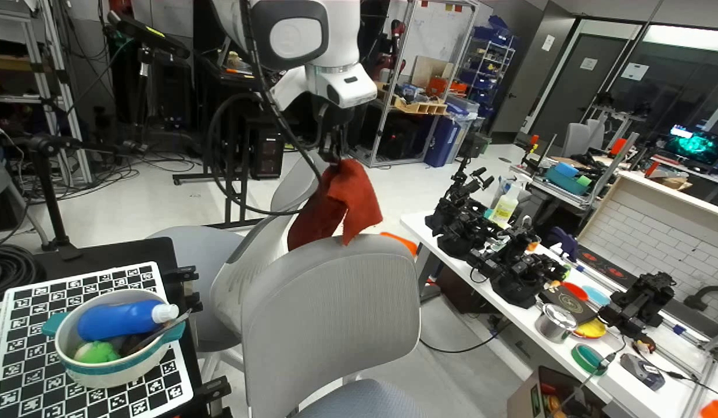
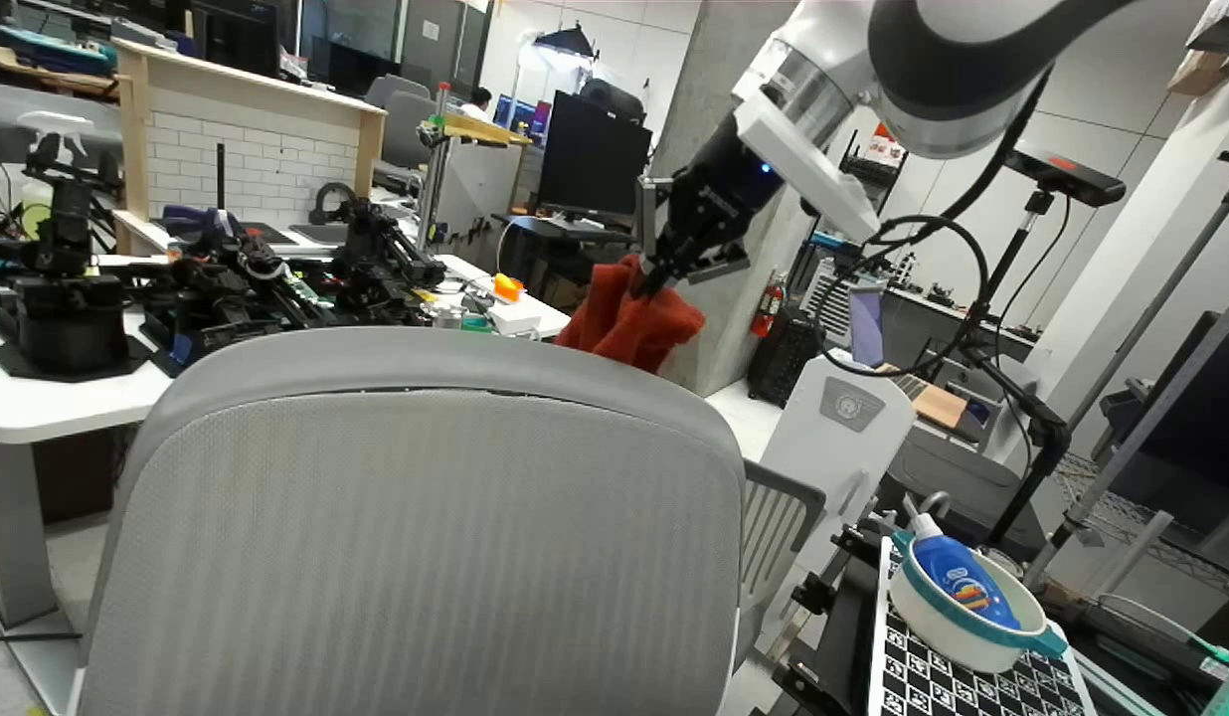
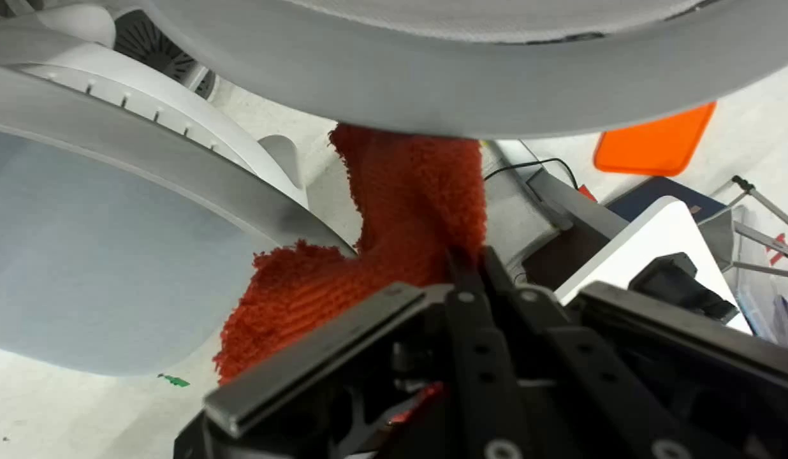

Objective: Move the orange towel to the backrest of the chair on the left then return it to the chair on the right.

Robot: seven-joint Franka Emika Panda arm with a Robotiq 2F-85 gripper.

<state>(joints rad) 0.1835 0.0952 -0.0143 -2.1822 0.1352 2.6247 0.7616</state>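
Observation:
The orange-red towel (image 1: 359,200) hangs from my gripper (image 1: 334,159) above the grey chairs. My gripper is closed on an upper part of the towel. In an exterior view one towel corner overlaps the top edge of the right chair's backrest (image 1: 336,296); the left chair (image 1: 243,284) stands beside and behind it. In an exterior view the towel (image 2: 634,328) is partly hidden behind a grey backrest (image 2: 426,537). In the wrist view the towel (image 3: 426,185) runs from the closed fingertips (image 3: 474,255) to under a backrest rim (image 3: 470,89); another backrest (image 3: 113,255) is at left. I cannot tell whether it touches either.
A white table (image 1: 417,226) with black robot arms stands to the right. A pot (image 1: 112,371) holding a blue bottle (image 1: 121,319) sits on a checkered board (image 1: 22,348) at left. A black cable (image 1: 219,168) loops beside the arm. A camera stand (image 2: 1052,428) stands nearby.

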